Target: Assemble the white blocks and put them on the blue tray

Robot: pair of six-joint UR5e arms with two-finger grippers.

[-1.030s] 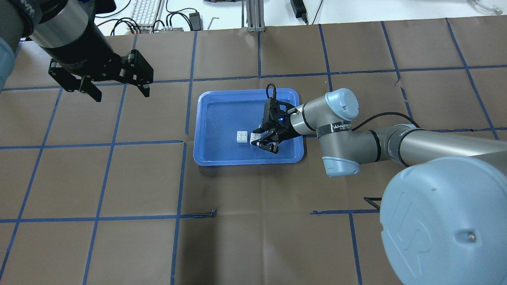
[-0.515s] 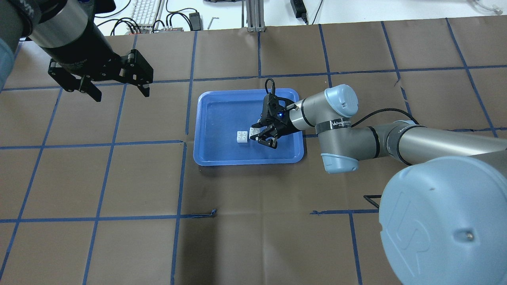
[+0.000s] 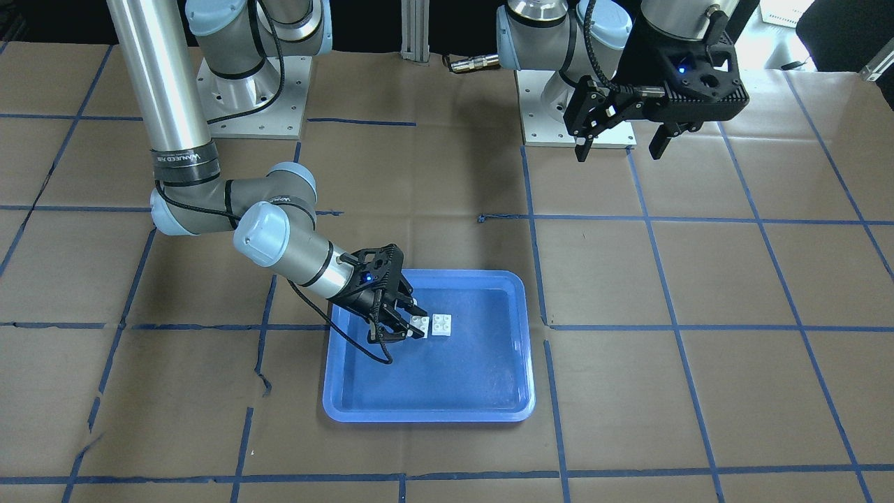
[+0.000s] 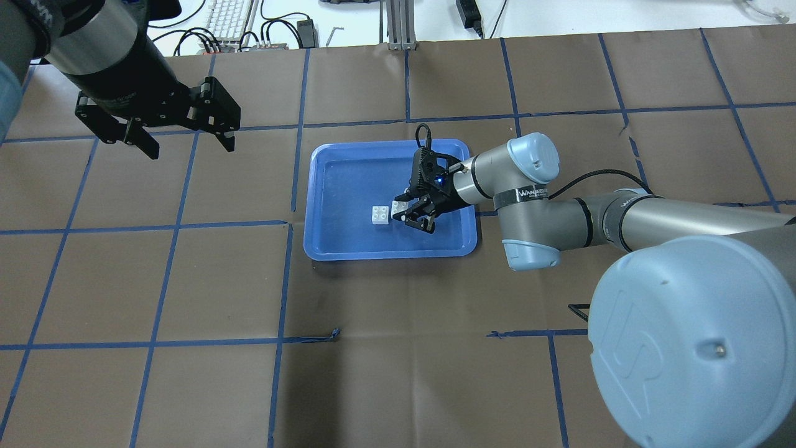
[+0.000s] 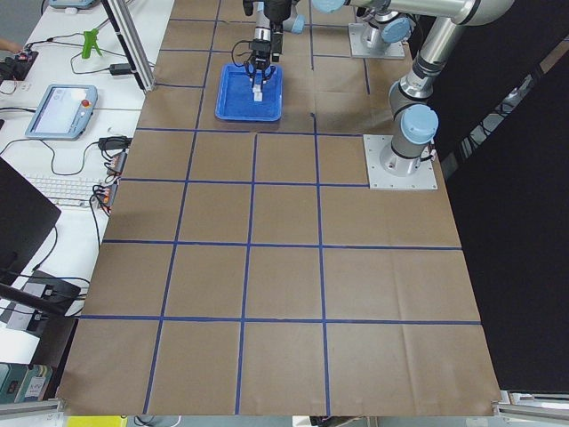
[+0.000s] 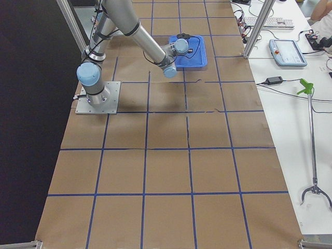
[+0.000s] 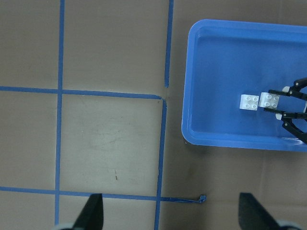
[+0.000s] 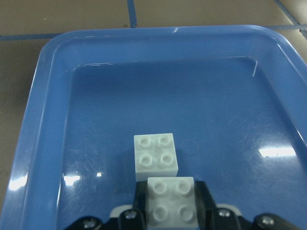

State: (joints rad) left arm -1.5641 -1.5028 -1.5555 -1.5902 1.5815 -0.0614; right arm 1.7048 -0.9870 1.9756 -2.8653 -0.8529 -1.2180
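Note:
The blue tray (image 4: pixel 311 186) lies mid-table; it also shows in the front view (image 3: pixel 328 402), the left wrist view (image 7: pixel 188 96) and the right wrist view (image 8: pixel 43 120). My right gripper (image 4: pixel 408 214) is inside the tray, shut on one white block (image 8: pixel 171 203), which also shows in the overhead view (image 4: pixel 398 207) and the front view (image 3: pixel 420 324). The other white block (image 8: pixel 155 153) sits studs up on the tray floor just ahead of it, apart (image 4: pixel 380 214). My left gripper (image 4: pixel 186 140) is open and empty, high over the table far left of the tray.
Brown paper with blue tape lines covers the table (image 4: pixel 385 348). A torn bit of tape (image 4: pixel 334 334) lies near the front. A keyboard and cables (image 4: pixel 230 22) lie beyond the far edge. The arm bases (image 3: pixel 573 105) stand behind the tray.
My right gripper has shifted slightly toward the far side of the tray with the white block in it, closer beside the other block. The left arm has stayed still.

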